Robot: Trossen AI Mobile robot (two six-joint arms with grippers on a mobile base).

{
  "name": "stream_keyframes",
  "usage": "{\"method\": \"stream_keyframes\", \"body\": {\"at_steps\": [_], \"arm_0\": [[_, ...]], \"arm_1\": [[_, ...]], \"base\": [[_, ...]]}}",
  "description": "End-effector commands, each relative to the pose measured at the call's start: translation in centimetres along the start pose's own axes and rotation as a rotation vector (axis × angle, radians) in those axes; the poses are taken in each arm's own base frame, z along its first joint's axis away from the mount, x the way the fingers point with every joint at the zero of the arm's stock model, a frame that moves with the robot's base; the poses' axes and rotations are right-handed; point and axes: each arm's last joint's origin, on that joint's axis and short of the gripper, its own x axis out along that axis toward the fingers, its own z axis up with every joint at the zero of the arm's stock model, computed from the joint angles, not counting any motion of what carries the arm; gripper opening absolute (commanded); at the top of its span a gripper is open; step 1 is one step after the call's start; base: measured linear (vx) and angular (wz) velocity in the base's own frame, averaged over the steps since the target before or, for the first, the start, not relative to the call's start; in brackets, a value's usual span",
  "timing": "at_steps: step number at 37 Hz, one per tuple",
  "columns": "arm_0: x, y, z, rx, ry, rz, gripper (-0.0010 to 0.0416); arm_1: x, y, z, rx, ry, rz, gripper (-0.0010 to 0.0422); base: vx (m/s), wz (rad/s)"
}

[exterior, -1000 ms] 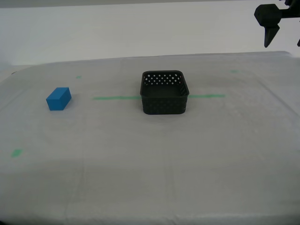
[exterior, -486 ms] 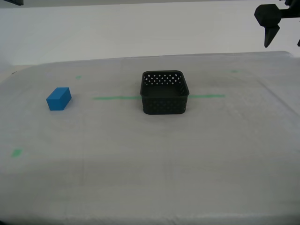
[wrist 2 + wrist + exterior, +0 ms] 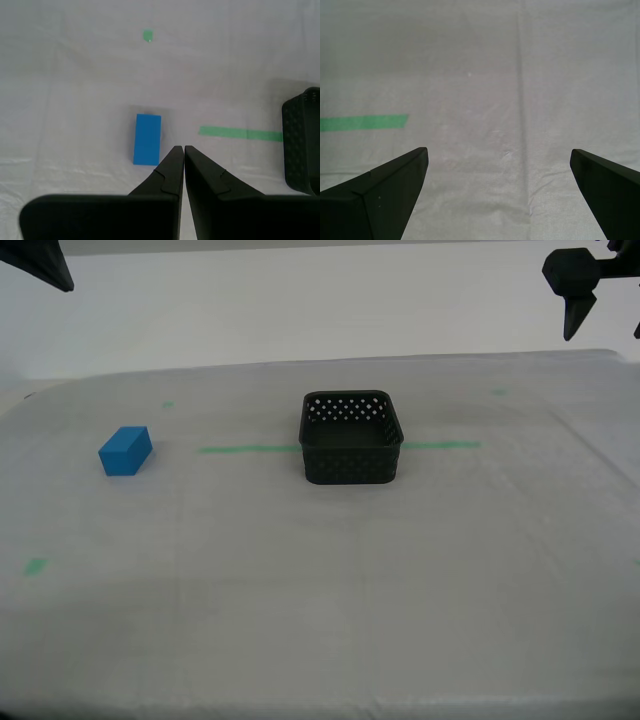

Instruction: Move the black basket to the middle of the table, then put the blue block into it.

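Note:
The black basket [image 3: 350,438] stands upright and empty at the middle of the table [image 3: 350,580], on the green tape line [image 3: 245,449]. The blue block [image 3: 125,450] lies on the cloth at the exterior view's left. My second gripper [image 3: 50,265] hangs high above that side, shut and empty. Its wrist view looks down past the closed gripper [image 3: 180,150] at the block [image 3: 148,138], with the basket's wall [image 3: 302,140] at the picture's edge. My first gripper [image 3: 603,320] is raised at the exterior view's upper right, open and empty [image 3: 498,150] over bare cloth.
Small green tape squares [image 3: 36,565] mark the cloth near the front at the exterior view's left and at the back [image 3: 167,404]. One end of the tape line shows in the first wrist view [image 3: 362,122]. A pale wall stands behind the table.
My second gripper has come into the exterior view at the top left corner. The basket, the block and my first gripper have not moved.

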Motion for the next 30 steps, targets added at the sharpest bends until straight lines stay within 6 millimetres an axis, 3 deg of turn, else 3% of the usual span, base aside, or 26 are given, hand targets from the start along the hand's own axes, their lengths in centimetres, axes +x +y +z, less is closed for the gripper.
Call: {"method": "stream_keyframes", "body": {"at_steps": [1,30], "arm_0": [[0.0,0.0,0.0,0.000,0.000,-0.003,0.0398],[0.0,0.0,0.1,0.000,-0.010,-0.002,0.0398]], "arm_1": [[0.2,-0.1,0.5,0.005,0.032,0.008,0.0000],[3.0,-0.1,4.0,0.055,0.255,0.092,0.0001]], "base": [[0.000,0.000],[0.000,0.000]]}}
